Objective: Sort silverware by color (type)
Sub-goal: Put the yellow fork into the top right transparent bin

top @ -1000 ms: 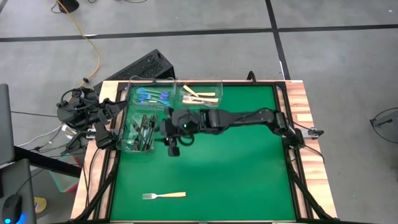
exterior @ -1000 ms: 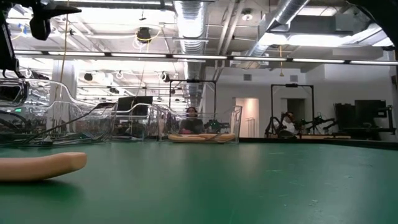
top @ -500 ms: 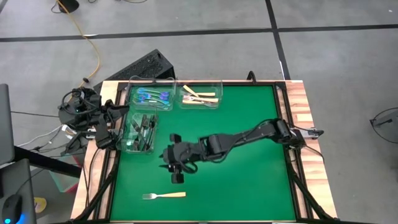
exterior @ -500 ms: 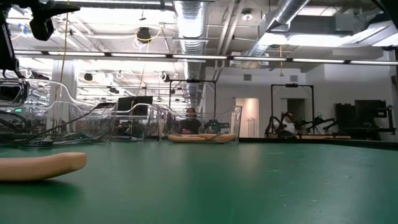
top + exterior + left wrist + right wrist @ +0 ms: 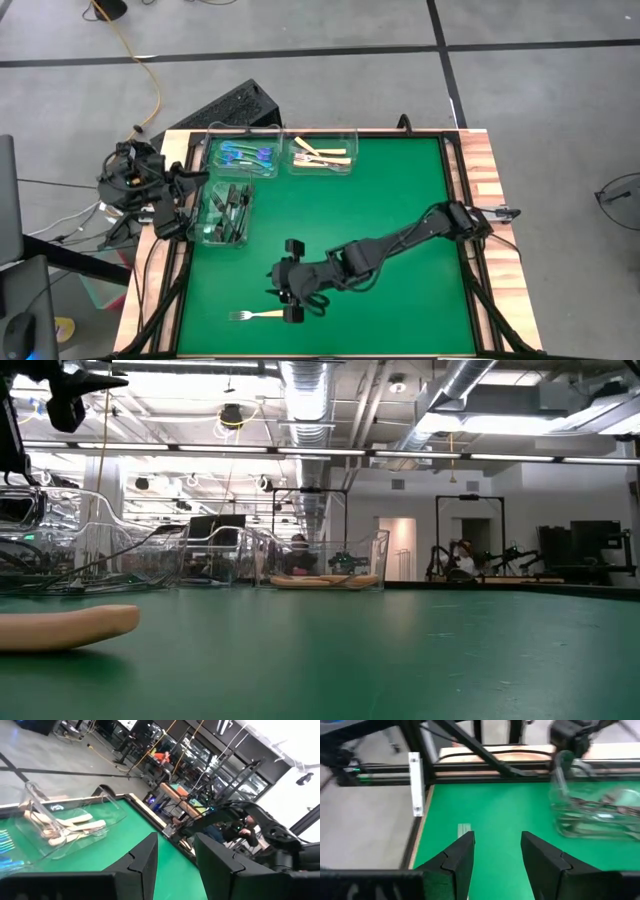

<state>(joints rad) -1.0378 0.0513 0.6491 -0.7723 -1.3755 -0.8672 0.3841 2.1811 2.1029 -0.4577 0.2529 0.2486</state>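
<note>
The last loose fork point(image 5: 262, 314), tan-handled with silver tines, lies near the front edge of the table point(image 5: 400, 200), left of centre. The right gripper point(image 5: 292, 312) has travelled from the bins at the rear-left corner across the mat and is now moving toward the fork, fingers parted and empty. This places it for a descent and pickup. Farther back, the dark forks point(image 5: 228, 208) fill the bin on the left edge. Blue forks point(image 5: 246, 154) and tan forks point(image 5: 322, 154) occupy the two rear-edge bins. The left gripper point(image 5: 176, 865) waits at the left edge beside the bins, half open, holding nothing.
</note>
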